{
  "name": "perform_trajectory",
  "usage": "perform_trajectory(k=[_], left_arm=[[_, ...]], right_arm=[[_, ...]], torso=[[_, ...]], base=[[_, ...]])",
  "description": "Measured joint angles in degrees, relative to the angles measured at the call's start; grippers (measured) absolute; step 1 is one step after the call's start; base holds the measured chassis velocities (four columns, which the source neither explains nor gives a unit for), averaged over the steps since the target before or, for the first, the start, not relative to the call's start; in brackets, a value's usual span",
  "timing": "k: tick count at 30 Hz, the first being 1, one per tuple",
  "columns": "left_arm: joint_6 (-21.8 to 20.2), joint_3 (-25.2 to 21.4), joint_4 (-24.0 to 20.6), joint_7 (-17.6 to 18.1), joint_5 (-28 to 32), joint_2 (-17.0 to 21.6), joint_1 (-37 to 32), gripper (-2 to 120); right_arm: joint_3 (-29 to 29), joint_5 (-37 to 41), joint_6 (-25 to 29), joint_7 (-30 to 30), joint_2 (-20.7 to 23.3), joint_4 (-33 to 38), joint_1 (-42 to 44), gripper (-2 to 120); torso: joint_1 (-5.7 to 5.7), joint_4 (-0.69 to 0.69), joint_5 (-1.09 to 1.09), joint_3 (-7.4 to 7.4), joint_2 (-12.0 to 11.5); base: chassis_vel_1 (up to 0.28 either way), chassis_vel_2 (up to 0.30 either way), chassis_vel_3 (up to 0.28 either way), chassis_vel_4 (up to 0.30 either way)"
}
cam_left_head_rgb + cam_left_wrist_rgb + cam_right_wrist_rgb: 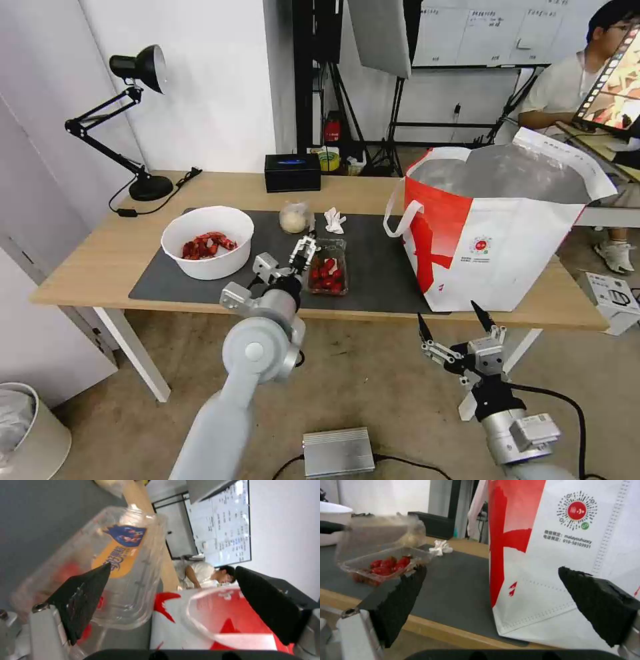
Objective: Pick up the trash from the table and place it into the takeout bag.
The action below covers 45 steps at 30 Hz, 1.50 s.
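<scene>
Reaching w/ left hand [305,253] spread beside clamshell tray [328,268]; bowl [207,241], tissue [334,220], wrapped ball [294,217] beyond; takeout bag [493,230] apparently unfilled. Right hand [455,320] spread, idle.

- On the table [100,253], a mat [373,267] holds the bowl [208,241] at left and the clamshell tray [328,267] mid-mat.
- The takeout bag [493,227] stands right of the tray.

Takeout bag [573,555]: "malayouhuoxy", "010-58103931" under round logo [577,510]; clamshell tray [110,562] label unreadable
</scene>
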<state>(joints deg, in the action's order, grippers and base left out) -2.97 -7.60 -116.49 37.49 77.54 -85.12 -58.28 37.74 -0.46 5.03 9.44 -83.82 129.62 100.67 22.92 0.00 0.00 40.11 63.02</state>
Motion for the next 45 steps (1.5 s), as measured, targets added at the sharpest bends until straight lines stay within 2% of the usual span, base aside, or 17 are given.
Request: perform_trajectory(k=[10,16,19,20,23,24,26,28,30,31,32,34,35,38,39,42,45], left_arm=[[-0.49,2.63,-0.10,-0.32,-0.51,-0.87,0.35,100],[-1.69,3.29,0.47,-1.81,-2.56,0.19,0.80,100],[-3.34,4.72,1.89,-5.03,-8.81,2.96,1.34,87],[-3.34,4.72,1.89,-5.03,-8.81,2.96,1.34,87],[-6.22,6.13,3.76,-11.13,-18.89,7.46,2.65,73],[-6.22,6.13,3.76,-11.13,-18.89,7.46,2.65,73],[-7.57,7.46,4.49,-13.54,-24.70,10.60,3.67,64],[-7.74,7.67,4.64,-13.98,-25.86,11.10,3.82,62],[-8.55,8.35,5.23,-16.98,-32.80,13.50,4.13,51],[-8.55,8.35,5.23,-16.98,-32.80,13.50,4.13,51],[-8.73,8.79,5.59,-18.83,-37.91,14.87,4.09,44],[-8.78,9.24,5.97,-20.42,-42.12,15.95,3.85,35],[-8.78,9.24,5.97,-20.42,-42.12,15.95,3.85,35],[-9.52,9.90,6.59,-22.43,-45.69,17.35,3.75,20],[-9.52,9.90,6.59,-22.43,-45.69,17.35,3.75,20],[-11.17,10.33,6.95,-24.46,-46.25,18.43,3.65,7],[-12.64,10.51,7.12,-25.44,-45.41,19.07,3.55,0]], right_arm=[[0.86,-0.37,0.52,0.02,-0.55,0.46,0.61,100],[1.01,-0.23,0.52,0.02,-0.55,0.47,0.52,100],[0.95,-0.21,0.52,0.02,-0.50,0.47,0.34,100],[0.95,-0.21,0.52,0.02,-0.50,0.47,0.34,100],[0.93,-0.18,0.52,0.02,-0.36,0.46,0.28,100],[0.93,-0.18,0.52,0.02,-0.36,0.46,0.28,100],[0.96,-0.17,0.50,0.02,-0.32,0.47,0.37,100],[0.96,-0.16,0.50,0.02,-0.31,0.48,0.37,100],[0.98,-0.15,0.49,0.02,-0.27,0.50,0.40,100],[0.98,-0.15,0.49,0.02,-0.27,0.50,0.40,100],[0.98,-0.14,0.46,0.02,-0.28,0.51,0.40,100],[0.90,-0.11,0.38,0.02,-0.33,0.51,0.37,100],[0.90,-0.11,0.38,0.02,-0.33,0.51,0.37,100],[0.82,-0.07,0.21,0.01,-0.37,0.51,0.11,100],[0.82,-0.07,0.21,0.01,-0.37,0.51,0.11,100],[0.82,-0.04,0.15,0.00,-0.37,0.43,0.01,100],[0.83,-0.01,0.13,0.00,-0.36,0.36,-0.01,100]], torso=[[0.00,0.00,0.00,0.00,0.00],[0.00,0.00,0.00,0.00,0.00],[0.00,0.00,-0.01,0.00,0.00],[0.00,0.00,-0.01,0.00,0.00],[0.00,0.00,-0.02,0.00,0.00],[0.00,0.00,-0.02,0.00,0.00],[0.00,0.00,-0.01,0.00,0.00],[0.00,0.00,-0.01,0.00,0.00],[0.00,0.00,-0.01,0.00,0.00],[0.00,0.00,-0.01,0.00,0.00],[0.00,0.00,-0.01,0.00,0.00],[0.00,0.00,-0.01,0.00,0.00],[0.00,0.00,-0.01,0.00,0.00],[0.00,0.00,-0.01,0.00,0.00],[0.00,0.00,-0.01,0.00,0.00],[0.00,0.00,-0.01,0.00,0.00],[0.00,0.00,-0.01,0.00,0.00]], base=[[0.000,0.000,0.000,0.000],[0.000,0.000,0.000,0.000],[0.000,0.000,0.000,0.000],[0.000,0.000,0.000,0.000],[0.000,0.000,0.000,0.000],[0.000,0.000,0.000,0.000],[0.000,0.000,0.000,0.000],[0.000,0.000,0.000,0.000],[0.000,0.000,0.000,0.000],[0.000,0.000,0.000,0.000],[0.000,0.000,0.000,0.000],[0.000,0.000,0.000,0.000],[0.000,0.000,0.000,0.000],[0.000,0.000,0.000,0.000],[0.000,0.000,0.000,0.000],[0.000,0.000,0.000,0.000],[0.000,0.000,0.000,0.000]])
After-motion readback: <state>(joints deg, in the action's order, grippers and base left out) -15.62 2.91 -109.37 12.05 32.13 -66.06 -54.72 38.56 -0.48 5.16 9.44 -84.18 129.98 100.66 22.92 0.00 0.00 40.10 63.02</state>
